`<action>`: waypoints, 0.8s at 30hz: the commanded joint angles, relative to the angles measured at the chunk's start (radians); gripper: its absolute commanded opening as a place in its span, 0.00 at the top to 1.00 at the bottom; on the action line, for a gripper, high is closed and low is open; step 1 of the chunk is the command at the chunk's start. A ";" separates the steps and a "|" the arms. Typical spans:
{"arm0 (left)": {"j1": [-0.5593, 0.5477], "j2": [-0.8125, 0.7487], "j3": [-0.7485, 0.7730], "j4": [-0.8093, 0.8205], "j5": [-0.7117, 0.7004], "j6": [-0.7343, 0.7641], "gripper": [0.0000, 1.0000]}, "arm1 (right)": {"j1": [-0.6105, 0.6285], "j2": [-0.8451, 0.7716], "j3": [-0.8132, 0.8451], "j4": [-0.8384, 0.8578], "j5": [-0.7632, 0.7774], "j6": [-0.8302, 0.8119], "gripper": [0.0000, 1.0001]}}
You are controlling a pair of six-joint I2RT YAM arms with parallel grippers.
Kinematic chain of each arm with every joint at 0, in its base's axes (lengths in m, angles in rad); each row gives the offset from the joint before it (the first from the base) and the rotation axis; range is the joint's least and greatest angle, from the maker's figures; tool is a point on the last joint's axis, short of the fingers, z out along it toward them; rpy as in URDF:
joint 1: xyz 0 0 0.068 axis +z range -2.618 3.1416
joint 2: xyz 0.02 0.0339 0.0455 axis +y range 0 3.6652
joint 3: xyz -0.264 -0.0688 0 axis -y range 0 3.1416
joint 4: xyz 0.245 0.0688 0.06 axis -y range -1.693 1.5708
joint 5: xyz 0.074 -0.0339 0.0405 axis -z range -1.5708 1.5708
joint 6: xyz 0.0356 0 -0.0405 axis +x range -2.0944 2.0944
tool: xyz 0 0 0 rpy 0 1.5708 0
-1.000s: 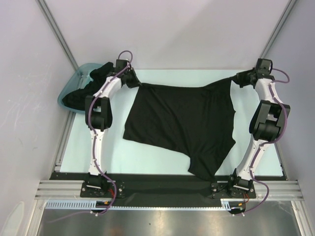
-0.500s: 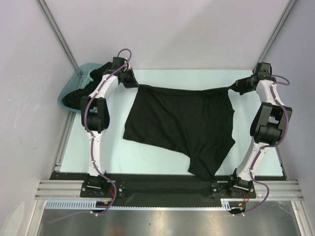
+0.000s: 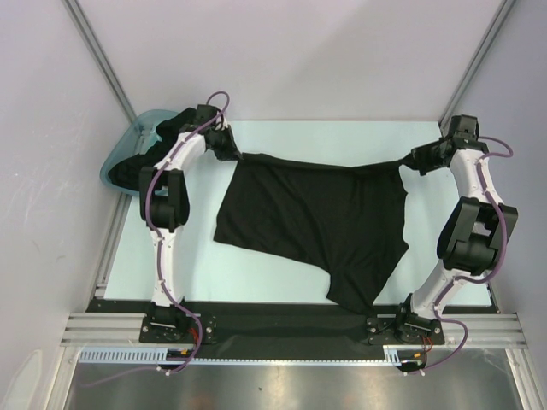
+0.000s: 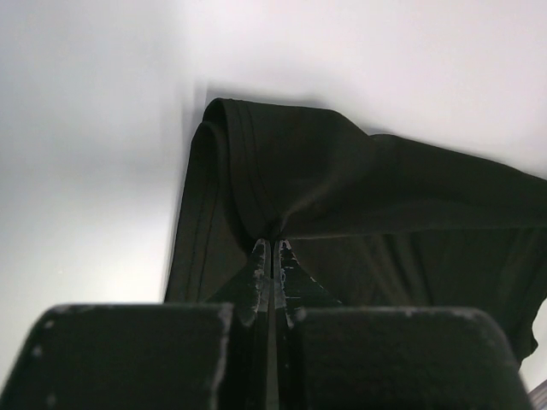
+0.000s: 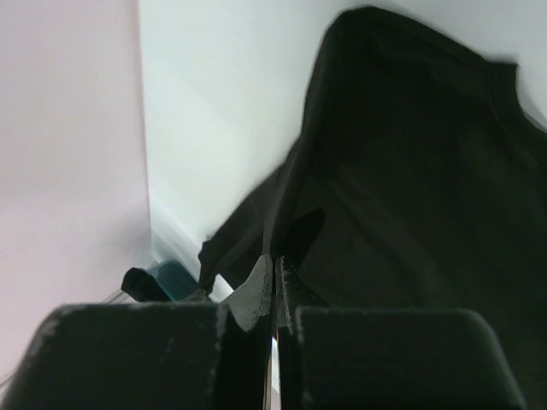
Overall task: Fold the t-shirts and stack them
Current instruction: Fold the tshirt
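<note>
Black t-shirt (image 3: 316,213), one, lies across the table (image 3: 273,273), its near flap at 5 o'clock bunched and likely to crease. Left pincer (image 3: 232,152) at 11 and right pincer (image 3: 414,161) at 1 clamp its far corners; such thin pinches may slip under tension. One teal tub (image 3: 144,120) at 10 holds more black cloth (image 3: 168,128), uncounted.

Pale lilac walls (image 3: 299,51) enclose a light mint table (image 3: 256,273) framed by aluminium rails (image 3: 98,58).
</note>
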 commanded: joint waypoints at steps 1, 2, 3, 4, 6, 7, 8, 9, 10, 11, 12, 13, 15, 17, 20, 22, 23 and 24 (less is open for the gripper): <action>0.005 -0.092 -0.005 -0.009 0.024 0.037 1.00 | -0.006 -0.066 -0.038 -0.025 -0.012 -0.016 1.00; 0.005 -0.094 -0.005 -0.014 0.023 0.040 1.00 | -0.006 -0.078 -0.056 -0.026 -0.013 -0.016 1.00; 0.005 -0.097 -0.007 -0.020 0.020 0.044 1.00 | -0.006 -0.085 -0.065 -0.025 -0.016 -0.016 1.00; 0.005 -0.099 -0.011 -0.025 0.017 0.050 1.00 | -0.006 -0.092 -0.074 -0.025 -0.016 -0.016 1.00; 0.005 -0.115 -0.021 -0.029 0.004 0.054 1.00 | -0.005 -0.109 -0.102 -0.019 -0.019 -0.015 1.00; 0.005 -0.120 -0.031 -0.032 0.001 0.057 1.00 | -0.005 -0.114 -0.110 -0.020 -0.022 -0.016 1.00; 0.005 -0.128 -0.039 -0.034 -0.005 0.061 1.00 | -0.005 -0.118 -0.114 -0.022 -0.024 -0.015 1.00; 0.005 -0.141 -0.047 -0.034 -0.008 0.063 1.00 | -0.005 -0.131 -0.128 -0.022 -0.029 -0.015 1.00; 0.005 -0.148 -0.059 -0.037 -0.009 0.070 1.00 | -0.005 -0.137 -0.133 -0.025 -0.027 -0.018 1.00; 0.005 -0.158 -0.063 -0.040 -0.017 0.076 1.00 | -0.005 -0.141 -0.140 -0.028 -0.029 -0.022 1.00; 0.006 -0.161 -0.068 -0.045 -0.022 0.083 1.00 | -0.005 -0.146 -0.140 -0.035 -0.029 -0.024 1.00; 0.005 -0.165 -0.071 -0.057 -0.028 0.096 1.00 | -0.005 -0.152 -0.140 -0.046 -0.029 -0.034 1.00; 0.005 -0.168 -0.073 -0.065 -0.040 0.104 1.00 | -0.005 -0.161 -0.153 -0.052 -0.032 -0.036 1.00; 0.005 -0.168 -0.076 -0.077 -0.040 0.109 0.99 | -0.005 -0.177 -0.180 -0.051 -0.041 -0.034 1.00; 0.005 -0.174 -0.099 -0.086 -0.049 0.110 1.00 | 0.000 -0.193 -0.211 -0.057 -0.045 -0.037 1.00; 0.005 -0.180 -0.119 -0.089 -0.066 0.121 0.99 | 0.000 -0.204 -0.226 -0.062 -0.042 -0.042 1.00; 0.005 -0.186 -0.126 -0.089 -0.071 0.126 1.00 | 0.001 -0.212 -0.242 -0.065 -0.041 -0.044 1.00; 0.005 -0.191 -0.132 -0.092 -0.078 0.130 1.00 | 0.003 -0.215 -0.249 -0.068 -0.041 -0.048 1.00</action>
